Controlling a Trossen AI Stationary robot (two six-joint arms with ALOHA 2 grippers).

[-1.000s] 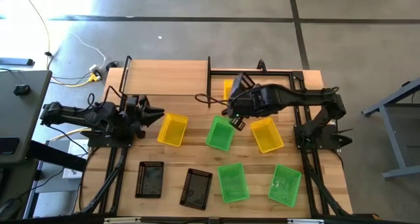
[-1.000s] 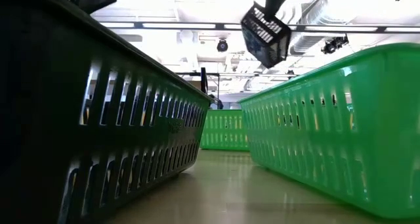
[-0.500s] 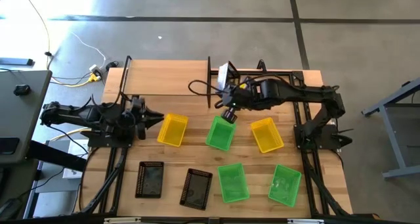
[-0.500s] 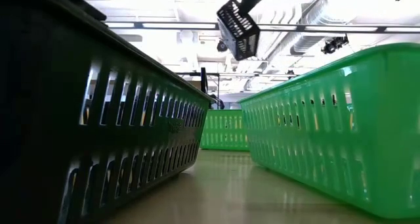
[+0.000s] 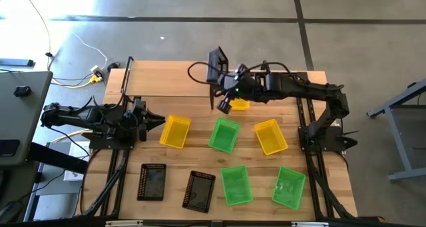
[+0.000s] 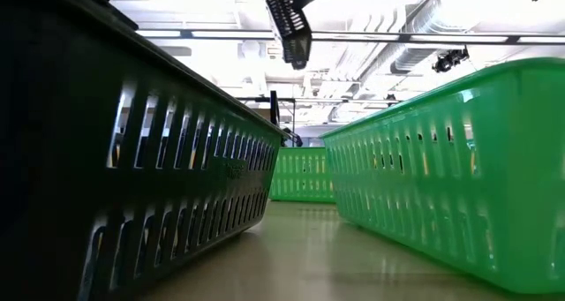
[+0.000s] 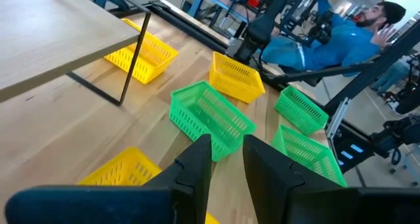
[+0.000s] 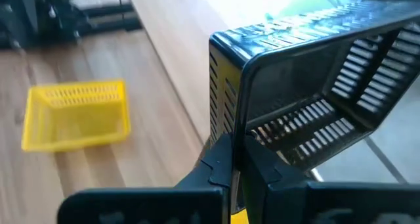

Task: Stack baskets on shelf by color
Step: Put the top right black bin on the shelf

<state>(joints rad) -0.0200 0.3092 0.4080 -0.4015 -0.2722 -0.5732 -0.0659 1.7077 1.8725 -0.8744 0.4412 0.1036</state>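
My right gripper [image 5: 224, 88] is shut on a black basket [image 5: 216, 60], which it carries tilted in the air over the right end of the shelf [image 5: 166, 78], a light wooden board on a thin black frame. The low view shows that basket [image 6: 290, 22] high up. A yellow basket [image 5: 239, 105] stands on the table by the shelf's right end. Yellow [image 5: 175, 131], green [image 5: 223, 134] and yellow [image 5: 270, 136] baskets stand in a row mid-table. My left gripper [image 5: 157, 119] is open, level, just left of that row. My right gripper pinches a side wall of the black basket at its rim [image 8: 240, 135], one finger [image 8: 220, 159] outside and one finger [image 8: 264, 163] inside. The basket is lifted clear and tipped, with its open side turned sideways.
Near the table's front edge lie two black baskets [image 5: 152, 181] [image 5: 199, 190] and two green ones [image 5: 235, 184] [image 5: 289, 186]. The low view looks between a black basket [image 6: 124, 151] and a green one [image 6: 450, 160]. A person sits beyond the table [image 7: 328, 40].
My right gripper has carried the black basket up and toward the table's far-left, from above the green basket to the shelf's right end. The basket has tipped further on the way. My left gripper has lowered a little and turned.
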